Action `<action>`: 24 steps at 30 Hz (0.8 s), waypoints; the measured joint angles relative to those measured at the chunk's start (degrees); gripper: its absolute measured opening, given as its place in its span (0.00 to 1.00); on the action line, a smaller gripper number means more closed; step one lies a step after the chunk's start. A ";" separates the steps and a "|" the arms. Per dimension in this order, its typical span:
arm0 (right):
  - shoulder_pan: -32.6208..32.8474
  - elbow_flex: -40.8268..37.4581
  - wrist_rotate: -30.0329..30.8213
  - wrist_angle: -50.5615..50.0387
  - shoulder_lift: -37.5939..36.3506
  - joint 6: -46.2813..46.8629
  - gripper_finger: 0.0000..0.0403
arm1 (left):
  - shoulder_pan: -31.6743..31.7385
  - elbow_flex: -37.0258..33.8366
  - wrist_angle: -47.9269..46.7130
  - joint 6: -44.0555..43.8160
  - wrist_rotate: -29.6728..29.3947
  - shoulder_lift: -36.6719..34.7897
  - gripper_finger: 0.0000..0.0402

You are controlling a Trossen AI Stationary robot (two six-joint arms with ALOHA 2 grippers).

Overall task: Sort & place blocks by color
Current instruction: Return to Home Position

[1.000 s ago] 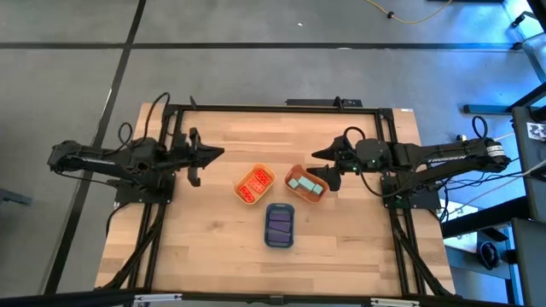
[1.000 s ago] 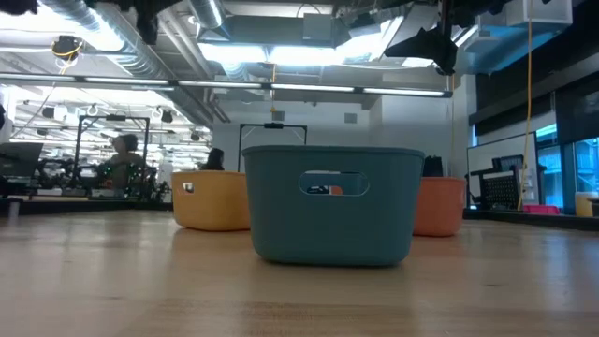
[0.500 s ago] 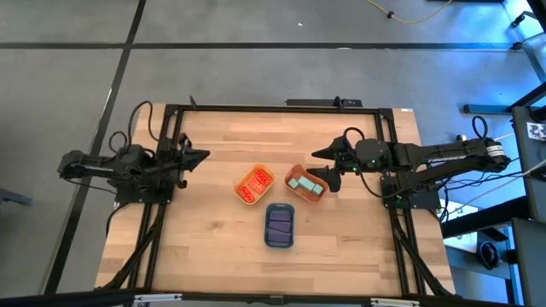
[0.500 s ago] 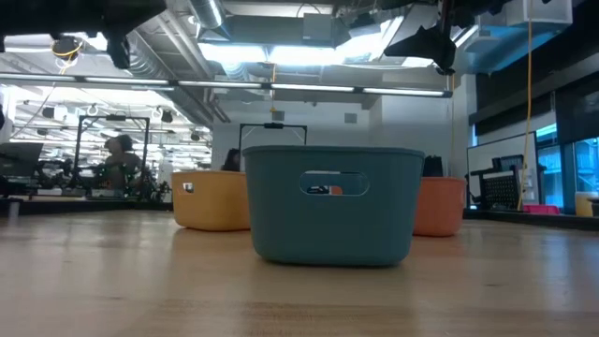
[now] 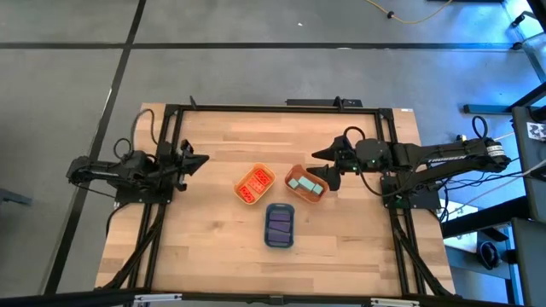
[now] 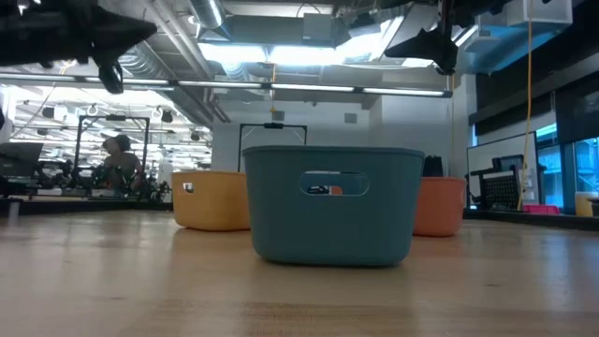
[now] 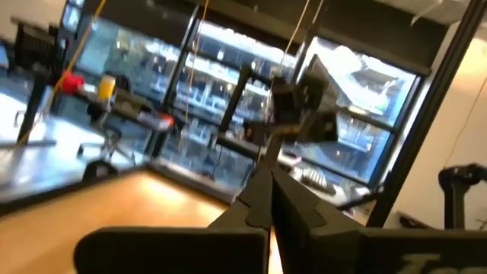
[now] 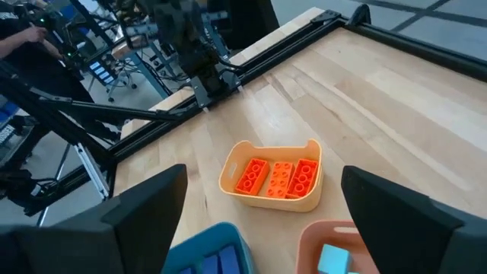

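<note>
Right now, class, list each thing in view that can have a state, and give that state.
yellow tray: holds red-orange blocks
orange tray: holds teal blocks
blue tray: holds purple blocks
left gripper: shut, empty, clear of the trays
right gripper: open, empty, up near orange tray

We see three red-orange blocks (image 8: 278, 179) lying flat in the yellow tray (image 8: 266, 203), teal blocks (image 5: 305, 183) in the orange tray (image 5: 317, 199), and purple blocks (image 5: 280, 223) in the blue tray (image 5: 280, 245).

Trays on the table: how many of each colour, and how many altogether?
Yellow tray: 1
Orange tray: 1
Blue tray: 1
Total: 3 trays
</note>
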 joint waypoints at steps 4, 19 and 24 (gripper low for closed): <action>0.00 0.00 0.00 -0.02 -0.02 0.00 0.87 | 0.00 -1.50 -0.56 -1.82 1.98 -0.03 0.00; 0.00 0.00 0.00 -0.03 -0.02 -0.24 0.87 | 0.00 -1.50 -9.76 -2.13 14.92 0.01 0.00; 0.00 0.00 0.28 -0.22 -0.02 2.28 0.87 | 0.00 -1.50 -10.99 -0.74 11.03 0.01 0.00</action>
